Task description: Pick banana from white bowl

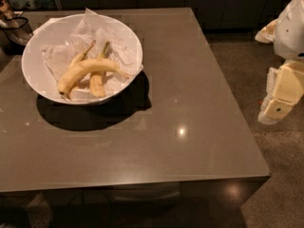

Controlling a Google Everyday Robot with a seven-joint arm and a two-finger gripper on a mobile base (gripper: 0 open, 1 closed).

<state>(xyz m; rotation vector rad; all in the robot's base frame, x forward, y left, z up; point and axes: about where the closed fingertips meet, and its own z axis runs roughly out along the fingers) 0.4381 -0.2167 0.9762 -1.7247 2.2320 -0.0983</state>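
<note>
Cream tool (281, 96) at right frame edge, beyond right side of desk (190, 127), over floor (237, 65), well apart from fruit. Open or closed: open. On far-left part of desk, white bowl (33, 77) lined with crumpled white paper (118, 42). Inside it, banana (90, 67), long and curved, lying across two shorter bananas (97, 82).

tool (280, 99) at the right edge, arm (290, 27) partly out of frame; two shorter bananas (97, 85) half under the banana (89, 67)
</note>
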